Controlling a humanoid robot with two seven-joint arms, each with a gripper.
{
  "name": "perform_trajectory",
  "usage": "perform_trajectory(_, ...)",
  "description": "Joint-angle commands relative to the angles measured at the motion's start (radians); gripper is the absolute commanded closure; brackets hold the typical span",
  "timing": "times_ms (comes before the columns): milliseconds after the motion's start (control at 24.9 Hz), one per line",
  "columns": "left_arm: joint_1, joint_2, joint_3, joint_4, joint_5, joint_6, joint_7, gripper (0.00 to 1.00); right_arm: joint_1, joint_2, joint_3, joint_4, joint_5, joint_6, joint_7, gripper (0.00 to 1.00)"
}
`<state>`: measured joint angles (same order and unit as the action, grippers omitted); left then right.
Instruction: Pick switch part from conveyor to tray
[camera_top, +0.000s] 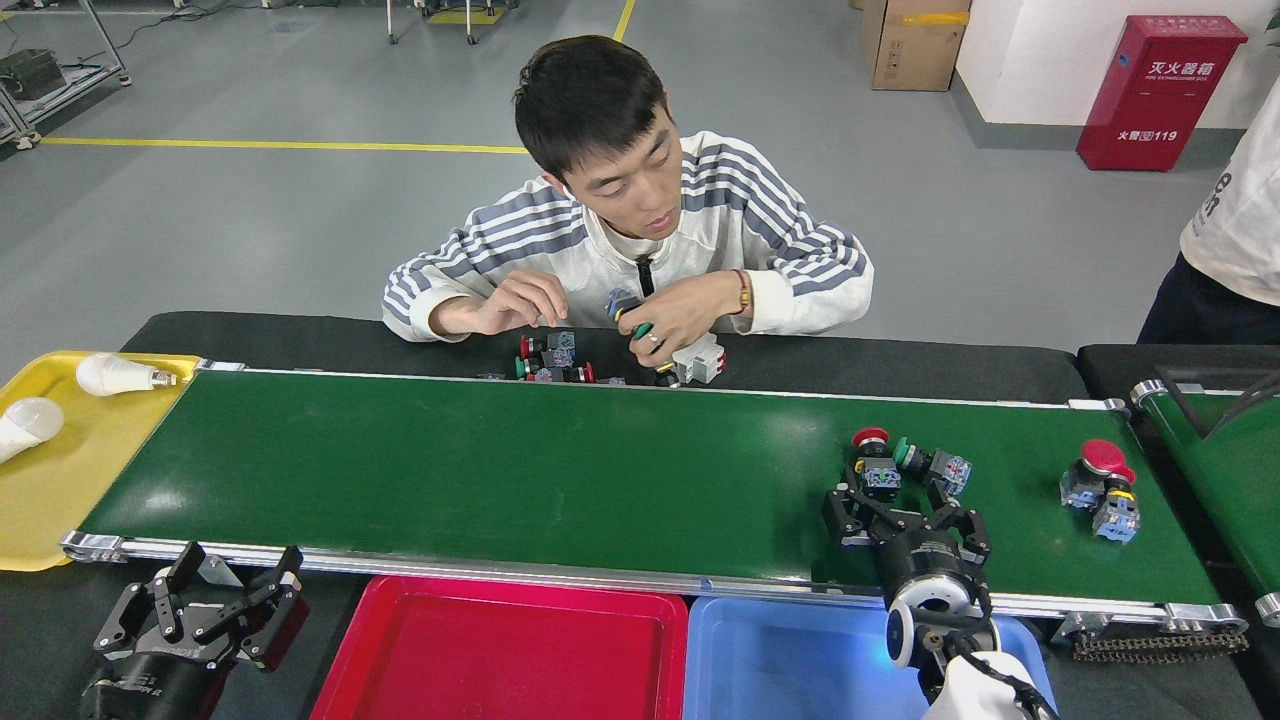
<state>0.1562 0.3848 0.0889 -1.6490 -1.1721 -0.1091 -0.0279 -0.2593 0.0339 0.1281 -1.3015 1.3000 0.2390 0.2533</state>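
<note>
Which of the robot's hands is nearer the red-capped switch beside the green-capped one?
Right. The right hand is open just short of the red-capped switch; the left hand sits far off, below the belt's other end.

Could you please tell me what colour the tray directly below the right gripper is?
Blue tray; it shows best in the head view.
</note>
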Motion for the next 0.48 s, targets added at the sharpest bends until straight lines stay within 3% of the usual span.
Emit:
perform_trajectory(0,-0.011,0.013,0.005,-0.006,-0.001,-0.001,0.003,0.0,-0.034,0.008,0.001,0.014,-0.002,-0.015,0.003,0.41)
perform_trajectory(40,-0.012,0.011,0.005,-0.006,-0.001,-0.001,0.003,0.0,-0.038,0.004,0.005,0.024,-0.002,-0.017,0.003,0.59)
perform_trajectory(120,-0.014,0.011,0.005,-0.006,-0.001,-0.001,0.003,0.0,-0.055,-0.002,0.031,0.036,-0.002,-0.017,0.003,0.79)
perform_trajectory(321,-0.014,0.013,0.0,-0.006,-0.001,-0.001,0.005,0.0,-0.064,-0.005,0.038,0.039,-0.005,-0.04,0.003,0.97)
perform_trajectory(441,-0.014,0.013,-0.001,-0.006,-0.001,-0.001,0.003,0.0,-0.054,-0.002,0.038,0.027,-0.007,-0.095,-0.002,0.98)
